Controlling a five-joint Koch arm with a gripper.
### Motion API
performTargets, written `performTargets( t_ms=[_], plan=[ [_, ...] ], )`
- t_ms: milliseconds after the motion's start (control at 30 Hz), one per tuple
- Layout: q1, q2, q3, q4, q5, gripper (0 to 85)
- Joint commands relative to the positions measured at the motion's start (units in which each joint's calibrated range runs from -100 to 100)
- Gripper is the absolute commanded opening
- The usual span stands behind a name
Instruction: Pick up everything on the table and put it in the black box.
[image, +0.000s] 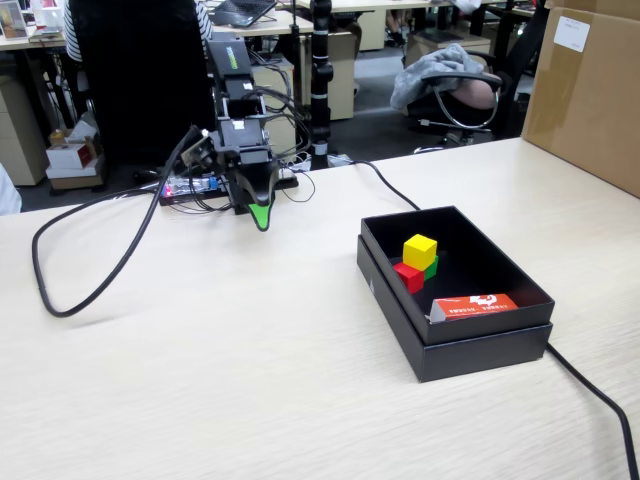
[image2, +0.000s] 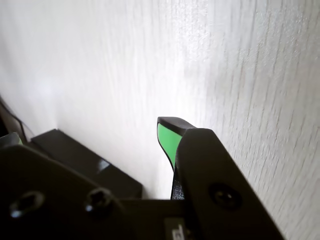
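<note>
Cubes all in the box, arm parked at the back

Nearest to you in the fixed view is the black box (image: 452, 345), lying on the bench (image: 200, 380) with its long axis running from front right to back left. At its near end lies a flat orange-red and white carton (image: 475, 305), its long side across the box. Just behind it you see the red cube (image: 408, 276) and the green cube (image: 431, 267) touching side by side, and the yellow cube (image: 419, 250) resting on top of them, one corner toward the camera. I find no cube left on the bare bench, so I judge the picking is finished. Your next move calls only for checking the bench and keeping the arm clear.

Farther back, the gripper (image: 262, 214) points down, well apart from the box, just above the bench. It holds nothing. In the wrist view two green tips show, set wide apart, so I can tell it is open. Black cables (image: 90, 250) loop beside it.
</note>
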Motion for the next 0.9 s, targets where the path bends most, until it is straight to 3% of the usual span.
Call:
performTargets(
  t_ms=[0, 333, 633, 867],
  plan=[
    [-0.59, -1.29, -2.74, 13.25, -1.42, 53.2],
    [-0.93, -1.29, -27.22, 43.06, -4.88, 52.9],
    [-0.93, -1.18, -28.13, 39.95, -4.3, 51.3],
    [-1.07, -0.95, -28.22, 30.27, -4.35, 51.5]
  ],
)
